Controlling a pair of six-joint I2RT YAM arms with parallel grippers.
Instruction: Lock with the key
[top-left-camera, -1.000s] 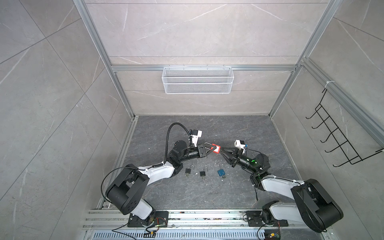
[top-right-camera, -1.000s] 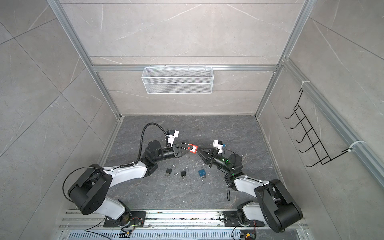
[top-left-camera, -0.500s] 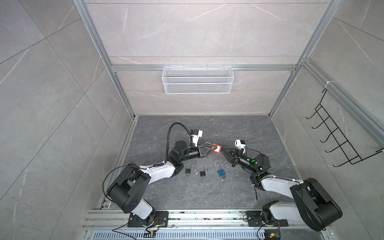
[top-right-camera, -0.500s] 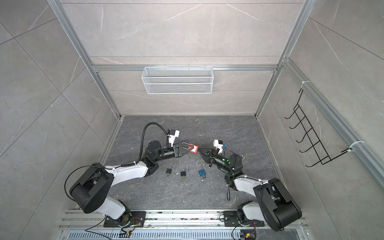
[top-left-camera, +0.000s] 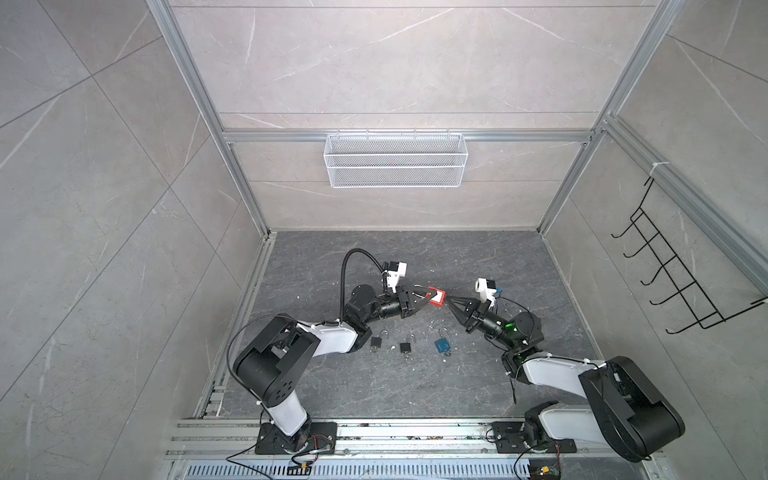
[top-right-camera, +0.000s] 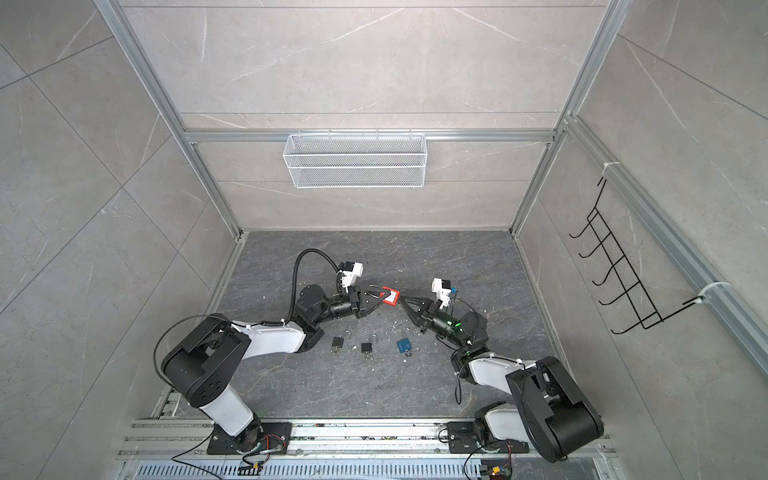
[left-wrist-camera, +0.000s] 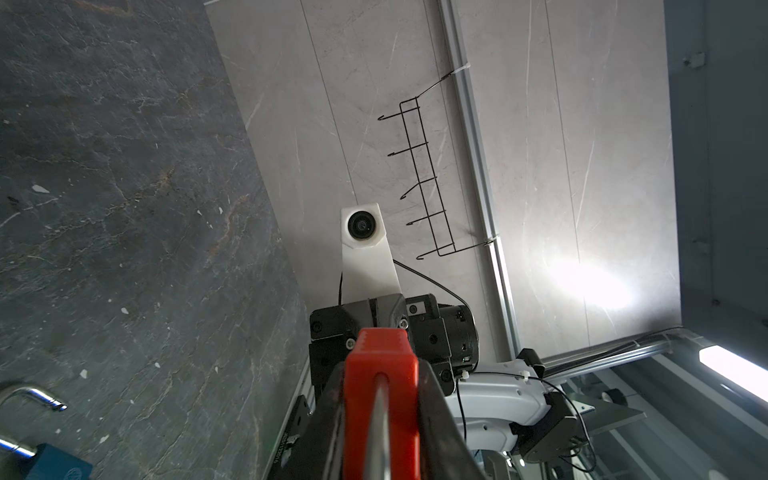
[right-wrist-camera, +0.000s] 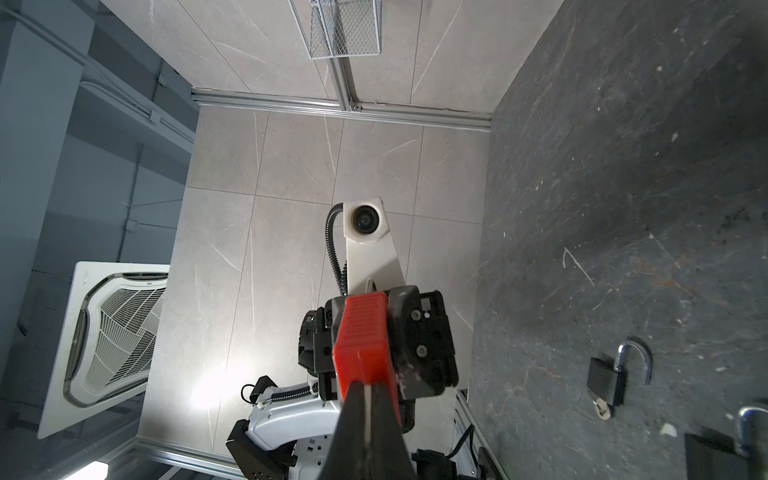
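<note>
A red padlock (top-left-camera: 437, 297) (top-right-camera: 391, 297) hangs above the dark floor at mid-scene. My left gripper (top-left-camera: 428, 294) (top-right-camera: 383, 294) is shut on it, its black fingers (left-wrist-camera: 434, 415) clamping both sides of the red body (left-wrist-camera: 380, 395), with the silver shackle (left-wrist-camera: 379, 432) running back between them. From the right, my right gripper (top-left-camera: 447, 300) (top-right-camera: 402, 300) meets the padlock's free end (right-wrist-camera: 360, 336). Its jaws are pressed together on a thin pale sliver, the key (right-wrist-camera: 369, 409), right at the lock's end face.
On the floor below the grippers lie two black padlocks (top-left-camera: 376, 341) (top-left-camera: 405, 347) and a blue padlock (top-left-camera: 442, 344), all with shackles open. A white wire basket (top-left-camera: 395, 160) hangs on the back wall; a black hook rack (top-left-camera: 673, 274) is on the right wall.
My right gripper's jaws, apart a second ago, have closed at the red padlock's end. The left gripper and padlock have shifted slightly to the right.
</note>
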